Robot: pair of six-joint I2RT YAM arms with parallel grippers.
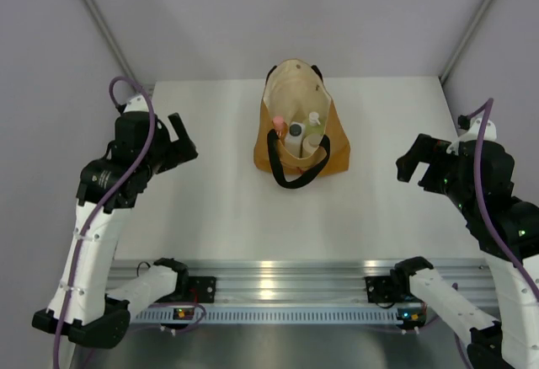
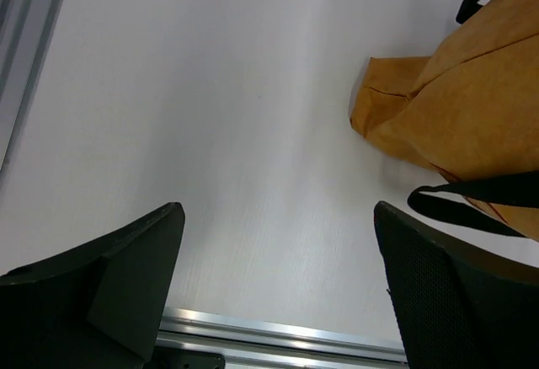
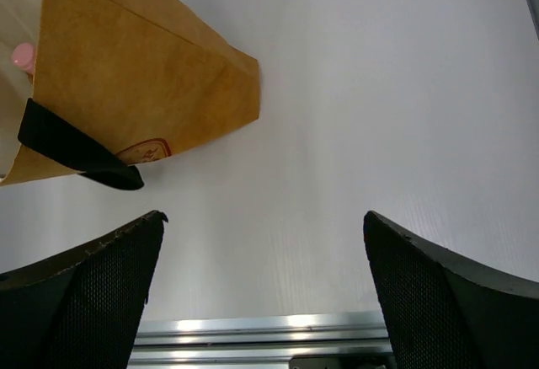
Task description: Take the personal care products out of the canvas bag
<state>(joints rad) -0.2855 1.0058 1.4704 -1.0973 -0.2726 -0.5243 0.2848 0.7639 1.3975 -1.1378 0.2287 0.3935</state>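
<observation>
The canvas bag (image 1: 338, 148) stands upright at the table's back centre, mustard-orange with a cream lining and black loop handles (image 1: 296, 177). Its mouth is open. The personal care products stand inside it: a pink-capped bottle (image 1: 279, 122), a black-capped whitish bottle (image 1: 295, 131), a white pump top (image 1: 314, 119) and a cream cylinder (image 1: 310, 144). My left gripper (image 1: 187, 141) hovers open to the bag's left, holding nothing. Its wrist view has the bag (image 2: 455, 116) at the upper right of the gripper (image 2: 278, 211). My right gripper (image 1: 410, 163) hovers open to the bag's right. In its wrist view the bag (image 3: 143, 74) and pink cap (image 3: 23, 53) lie upper left of the gripper (image 3: 263, 216).
An aluminium rail (image 1: 295, 280) runs along the table's near edge, carrying both arm bases. Grey enclosure walls with diagonal metal struts (image 1: 105, 24) close off the back and sides. White tabletop (image 1: 219, 209) spreads around the bag.
</observation>
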